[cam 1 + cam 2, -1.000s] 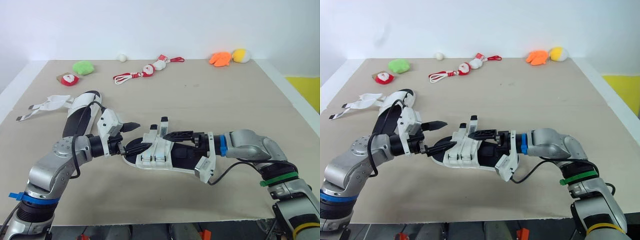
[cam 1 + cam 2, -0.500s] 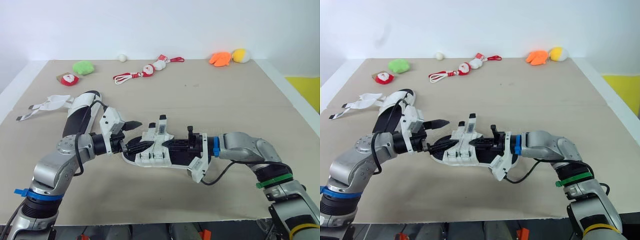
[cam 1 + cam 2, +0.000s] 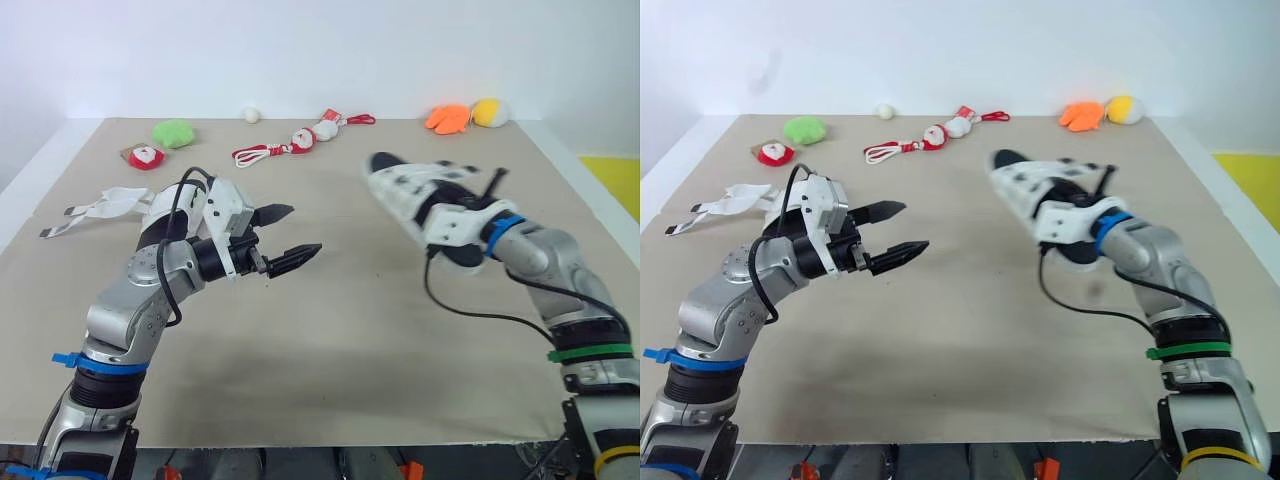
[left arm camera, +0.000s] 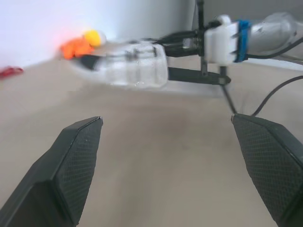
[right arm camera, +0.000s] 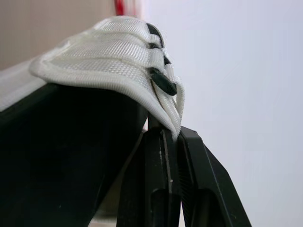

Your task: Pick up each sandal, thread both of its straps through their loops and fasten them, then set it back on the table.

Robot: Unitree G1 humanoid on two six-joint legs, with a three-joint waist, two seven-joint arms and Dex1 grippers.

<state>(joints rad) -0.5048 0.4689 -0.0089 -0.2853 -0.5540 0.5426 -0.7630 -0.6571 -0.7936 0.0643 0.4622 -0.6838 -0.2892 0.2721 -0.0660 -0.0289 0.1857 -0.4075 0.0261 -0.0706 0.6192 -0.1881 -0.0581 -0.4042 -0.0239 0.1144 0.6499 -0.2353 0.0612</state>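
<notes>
Sandal (image 3: 410, 190) is held aloft, its webbing pinched in the right claw (image 5: 171, 135); the left claw (image 3: 300, 230), spread and empty, hangs well apart. Likely next: lower it onto the desk (image 3: 350, 330).

In the head views the lifted sandal (image 3: 415, 195) is hiding the fingertips of the right gripper (image 5: 173, 138), and its straps are showing too small there to tell whether they are threaded. In the right wrist view the picture's edges are cutting off most of that sandal, leaving a fold of white webbing over a dark body. In the left wrist view the sandal is smearing into a blur, as are the orange and yellow toys (image 4: 85, 42) behind it, and the bottom edge is cutting off the fingers (image 4: 71, 165) of the left gripper (image 4: 165, 118). The left arm (image 3: 150, 290) is covering much of the second sandal (image 3: 157, 207) on the table (image 3: 350, 330).
</notes>
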